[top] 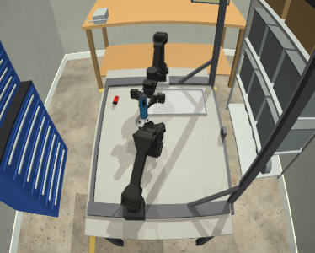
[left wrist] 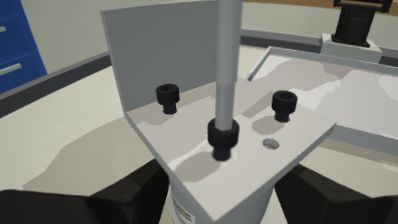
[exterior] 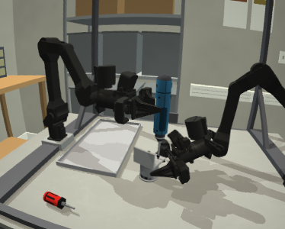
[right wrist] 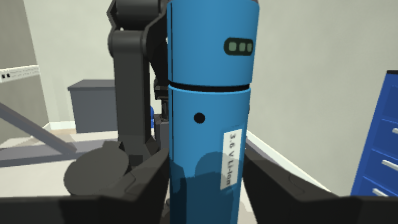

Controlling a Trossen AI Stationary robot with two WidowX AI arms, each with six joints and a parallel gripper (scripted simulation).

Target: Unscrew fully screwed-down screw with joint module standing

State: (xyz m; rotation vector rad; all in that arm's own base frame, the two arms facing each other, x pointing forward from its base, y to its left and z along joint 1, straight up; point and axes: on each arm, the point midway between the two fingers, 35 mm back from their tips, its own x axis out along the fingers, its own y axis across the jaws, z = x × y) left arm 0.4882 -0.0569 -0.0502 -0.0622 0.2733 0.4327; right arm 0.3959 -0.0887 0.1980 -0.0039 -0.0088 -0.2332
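From my post I see a pale tabletop [top: 189, 169] [exterior: 126, 214] with a raised dark frame [top: 96, 156] [exterior: 23, 187] along its edges, blue drawers [top: 35, 156] beyond one side and a wooden bench [top: 168, 14] past the far end. Near the middle, my left gripper [top: 141, 123] [exterior: 156, 158] [left wrist: 220, 160] is closed around the upright joint module [exterior: 146, 172], bracket [exterior: 144, 156] [left wrist: 165, 55] on top, while my right gripper [top: 143, 102] [exterior: 161, 110] [right wrist: 205, 155] grips the blue electric screwdriver [top: 143, 111] [exterior: 162, 95] [left wrist: 230, 50] [right wrist: 210, 65], its bit in a screw [left wrist: 223, 135] whose shank shows under the head. The tray [top: 206, 101] [exterior: 89, 169] [left wrist: 355, 137] bounds one side of that working room, and a red screwdriver [top: 115, 99] [exterior: 52, 199] lies well apart near the edge.
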